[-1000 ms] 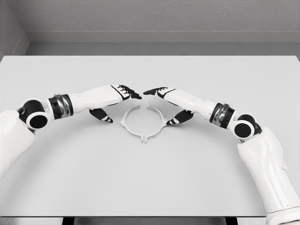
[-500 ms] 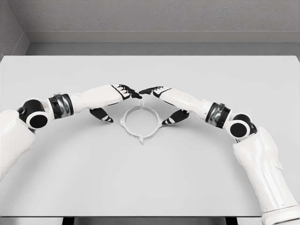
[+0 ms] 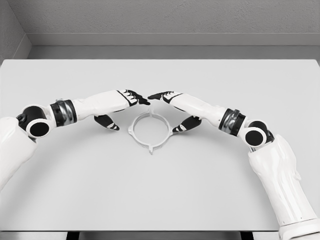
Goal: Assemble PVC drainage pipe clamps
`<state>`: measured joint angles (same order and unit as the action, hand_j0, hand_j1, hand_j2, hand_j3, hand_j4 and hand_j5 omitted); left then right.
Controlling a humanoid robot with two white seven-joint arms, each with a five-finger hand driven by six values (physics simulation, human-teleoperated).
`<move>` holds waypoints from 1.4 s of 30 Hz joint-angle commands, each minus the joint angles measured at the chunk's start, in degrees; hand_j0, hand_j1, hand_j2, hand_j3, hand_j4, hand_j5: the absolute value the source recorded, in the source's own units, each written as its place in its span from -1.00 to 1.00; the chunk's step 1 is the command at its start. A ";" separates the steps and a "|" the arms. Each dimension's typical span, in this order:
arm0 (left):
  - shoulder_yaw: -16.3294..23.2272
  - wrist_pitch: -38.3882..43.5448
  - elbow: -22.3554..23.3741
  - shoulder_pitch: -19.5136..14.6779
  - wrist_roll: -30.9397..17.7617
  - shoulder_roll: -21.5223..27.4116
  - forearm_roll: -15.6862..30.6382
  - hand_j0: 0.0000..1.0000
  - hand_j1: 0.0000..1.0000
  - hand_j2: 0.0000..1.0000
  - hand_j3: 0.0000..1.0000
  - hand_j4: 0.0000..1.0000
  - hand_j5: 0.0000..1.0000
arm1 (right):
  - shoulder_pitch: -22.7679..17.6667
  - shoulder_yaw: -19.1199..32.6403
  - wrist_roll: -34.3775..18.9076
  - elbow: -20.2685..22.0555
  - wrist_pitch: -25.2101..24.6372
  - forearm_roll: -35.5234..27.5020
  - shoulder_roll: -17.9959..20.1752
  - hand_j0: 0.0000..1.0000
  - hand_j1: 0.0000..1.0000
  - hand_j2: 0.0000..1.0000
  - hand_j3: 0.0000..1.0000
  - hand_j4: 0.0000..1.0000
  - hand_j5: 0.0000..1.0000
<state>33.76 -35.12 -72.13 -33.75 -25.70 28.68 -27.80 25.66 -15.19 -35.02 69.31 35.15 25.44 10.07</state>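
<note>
A white pipe clamp ring (image 3: 150,130) lies flat at the middle of the grey table (image 3: 160,190), its joint tabs pointing far and near. The left hand (image 3: 121,107) and right hand (image 3: 173,107) flank it with fingers extended, fingertips almost meeting beyond the ring's far tab. Neither seems to grip it, though contact is hard to judge.
</note>
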 commanded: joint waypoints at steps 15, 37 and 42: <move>-0.10 0.12 -0.73 -0.35 0.03 1.82 0.56 1.00 1.00 1.00 1.00 1.00 1.00 | -0.26 0.07 0.02 0.13 -0.15 -0.48 -0.75 1.00 1.00 1.00 1.00 1.00 1.00; 0.08 0.12 -1.78 0.00 0.03 0.33 1.61 1.00 1.00 1.00 1.00 1.00 1.00 | 1.23 17.83 0.02 -6.29 -0.15 -1.54 19.29 1.00 1.00 1.00 1.00 1.00 1.00; 1.22 0.12 -0.29 -0.09 -0.05 -0.29 1.26 1.00 1.00 1.00 1.00 1.00 1.00 | 0.53 18.35 0.02 -6.64 -0.15 -1.54 19.20 1.00 1.00 1.00 1.00 1.00 1.00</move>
<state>34.84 -35.12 -72.92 -33.84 -25.73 28.79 -26.73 26.02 2.78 -35.03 63.00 35.16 24.42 28.88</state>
